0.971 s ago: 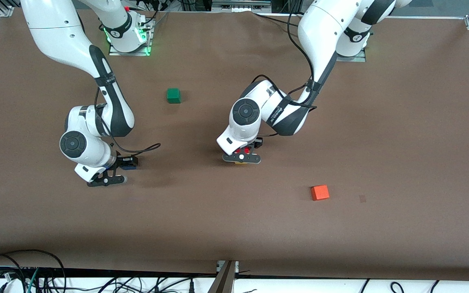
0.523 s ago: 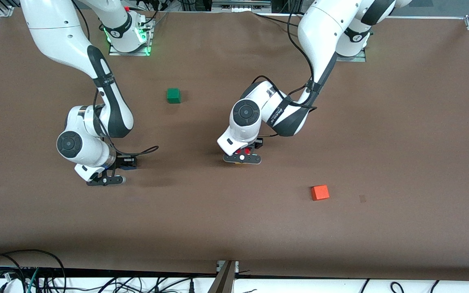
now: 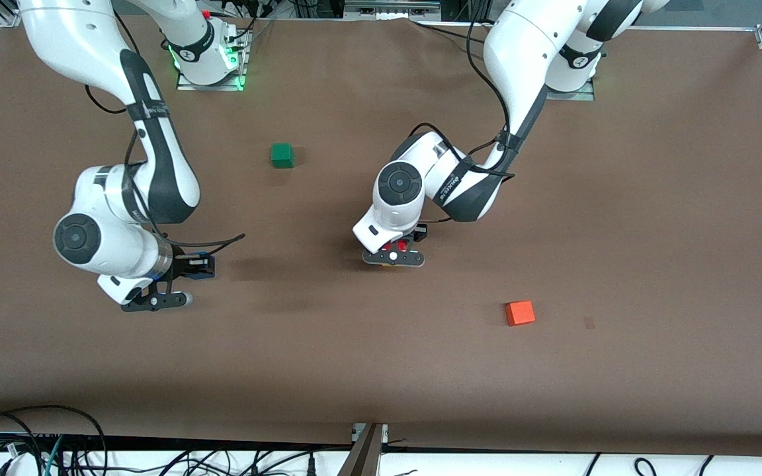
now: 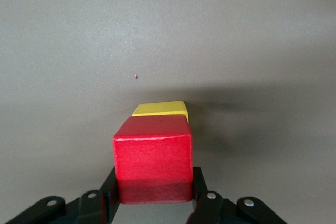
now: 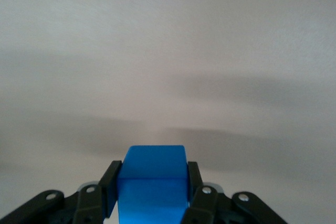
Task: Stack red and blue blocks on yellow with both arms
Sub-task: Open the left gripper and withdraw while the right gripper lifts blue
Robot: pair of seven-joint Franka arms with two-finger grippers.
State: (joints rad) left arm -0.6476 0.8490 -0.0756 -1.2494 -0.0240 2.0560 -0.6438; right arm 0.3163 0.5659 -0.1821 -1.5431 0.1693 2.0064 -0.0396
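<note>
Seating the red block (image 4: 153, 157) squarely on the yellow cube (image 4: 160, 109) calls for the left gripper (image 3: 394, 256) — jaws clamped on red — to descend straight before parting, while the right gripper (image 3: 156, 301), toward the right arm's end from yellow, grips the blue block (image 5: 152, 184) above the table (image 3: 619, 231).

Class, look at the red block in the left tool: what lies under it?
The yellow block lies under the red block, which the left tool grips; only a yellow strip shows, the rest is covered, so contact cannot be told.

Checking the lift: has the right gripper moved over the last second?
Yes. The right gripper, shut on the blue block, has shifted away from the green cube, toward its own table end.
</note>
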